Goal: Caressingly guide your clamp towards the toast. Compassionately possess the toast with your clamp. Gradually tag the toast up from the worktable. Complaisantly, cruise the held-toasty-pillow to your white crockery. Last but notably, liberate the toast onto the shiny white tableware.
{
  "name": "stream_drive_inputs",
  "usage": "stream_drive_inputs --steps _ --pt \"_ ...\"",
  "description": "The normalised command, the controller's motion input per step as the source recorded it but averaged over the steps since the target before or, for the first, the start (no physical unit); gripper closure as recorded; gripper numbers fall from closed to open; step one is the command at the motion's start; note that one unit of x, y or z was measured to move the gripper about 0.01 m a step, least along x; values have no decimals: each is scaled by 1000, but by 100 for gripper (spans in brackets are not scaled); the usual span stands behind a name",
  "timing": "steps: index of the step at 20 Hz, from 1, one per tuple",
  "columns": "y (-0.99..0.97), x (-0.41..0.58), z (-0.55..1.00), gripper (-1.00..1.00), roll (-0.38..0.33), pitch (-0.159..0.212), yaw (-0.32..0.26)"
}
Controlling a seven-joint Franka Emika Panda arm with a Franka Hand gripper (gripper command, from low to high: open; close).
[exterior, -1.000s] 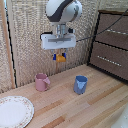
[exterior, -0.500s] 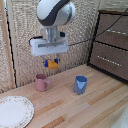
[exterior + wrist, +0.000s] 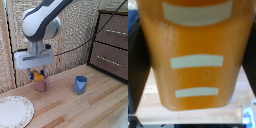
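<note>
My clamp hangs above the worktable with its white block body and blue-tipped fingers shut on the toast, a small orange-tan slice held off the table. It hovers just above the pink mug. The white crockery, a large round plate with a speckled rim, lies lower toward the exterior view's left. In the wrist view the toast fills nearly the whole picture, with dark fingers at its sides and pale wood beyond it.
A blue mug stands on the table toward the exterior view's right. A brown drawer cabinet occupies the far right. A woven screen forms the back wall, and a black cable runs from the arm toward the cabinet.
The arm has carried the toast toward the exterior view's left, from between the two mugs to above the pink mug. The grip on the toast is unchanged.
</note>
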Motion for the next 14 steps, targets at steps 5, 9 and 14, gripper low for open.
stream_drive_inputs --steps 5,9,14 --pt "823 477 -15 100 -2 12 68" --pt "756 474 -19 100 -34 17 74" --pt "573 404 -178 100 -157 12 82"
